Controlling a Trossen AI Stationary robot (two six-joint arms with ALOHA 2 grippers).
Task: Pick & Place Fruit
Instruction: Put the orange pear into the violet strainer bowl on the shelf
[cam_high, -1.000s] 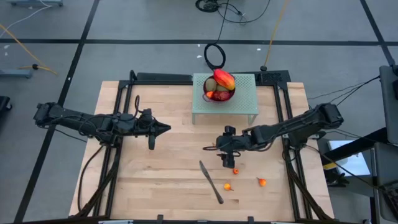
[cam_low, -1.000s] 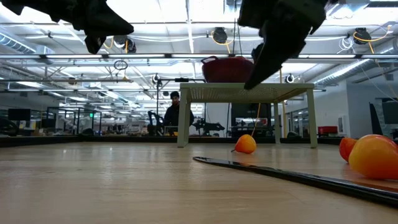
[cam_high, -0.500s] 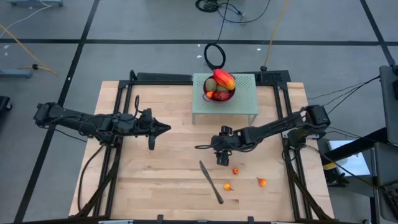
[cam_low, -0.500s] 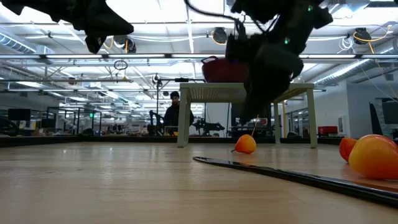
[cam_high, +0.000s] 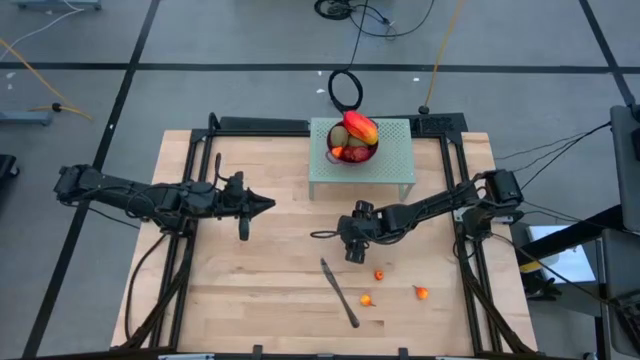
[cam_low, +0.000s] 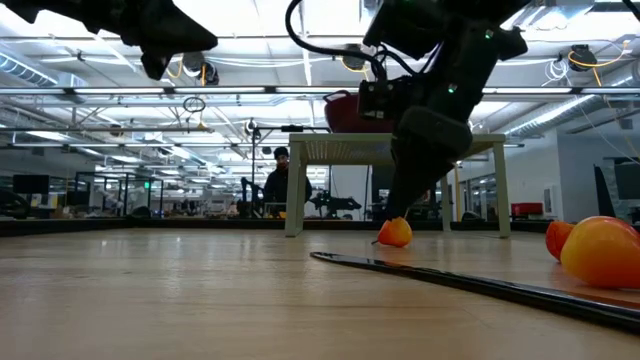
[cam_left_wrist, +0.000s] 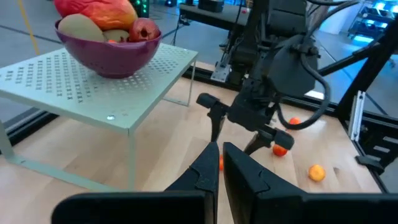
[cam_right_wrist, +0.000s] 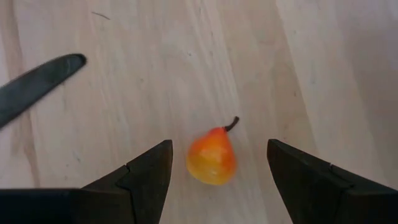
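Observation:
A small orange-red pear-shaped fruit lies on the wooden table, also in the high view and the low view. My right gripper hangs over it, open, with a finger on either side and touching nothing. Two more tiny orange fruits lie nearer the near edge. A purple bowl holds the mango, a kiwi and dark red pieces. My left gripper waits shut above the table's left half.
The bowl stands on a pale green perforated stand at the far middle. A long dark-handled knife lies slantwise just left of the small fruits. In the low view a person is in the room beyond the table.
My right gripper has come down toward the small orange-red fruit and shifted a little toward the table's left, its arm folding in. The fruit has stayed where it was.

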